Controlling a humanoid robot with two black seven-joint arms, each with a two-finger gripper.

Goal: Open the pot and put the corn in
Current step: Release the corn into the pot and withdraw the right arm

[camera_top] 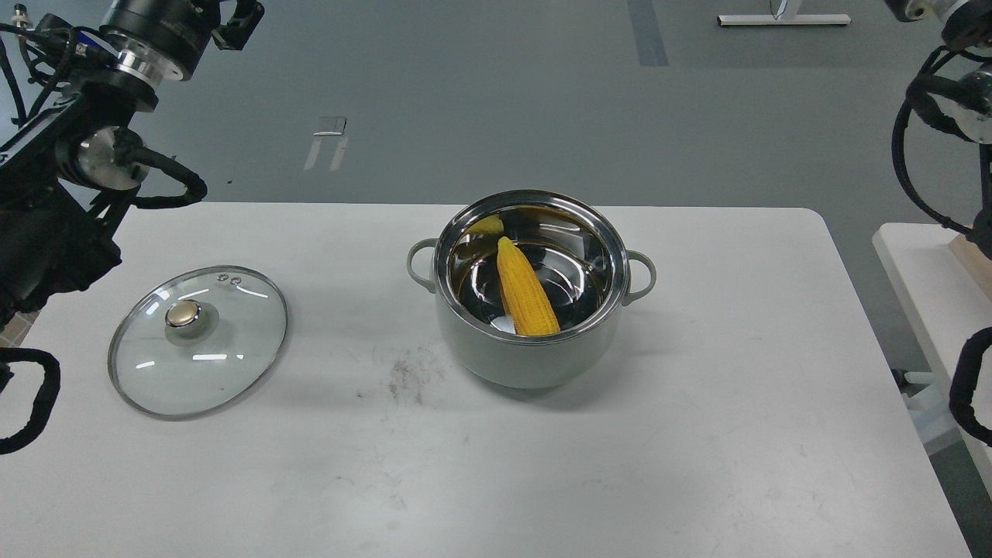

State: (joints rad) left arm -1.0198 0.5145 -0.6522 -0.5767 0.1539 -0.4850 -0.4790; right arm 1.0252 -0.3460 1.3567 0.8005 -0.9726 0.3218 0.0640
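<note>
Resting inside the pot (535, 353), well right of my left gripper (239, 23), the corn (527, 296) completes loading; lid (198, 341) off. Gripper states: cannot tell.

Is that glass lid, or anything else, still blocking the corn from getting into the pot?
Nothing visible is in the way. The corn already lies inside the open pot, leaning against its wall. The glass lid rests flat on the table, to the left of the pot and not touching it.
</note>
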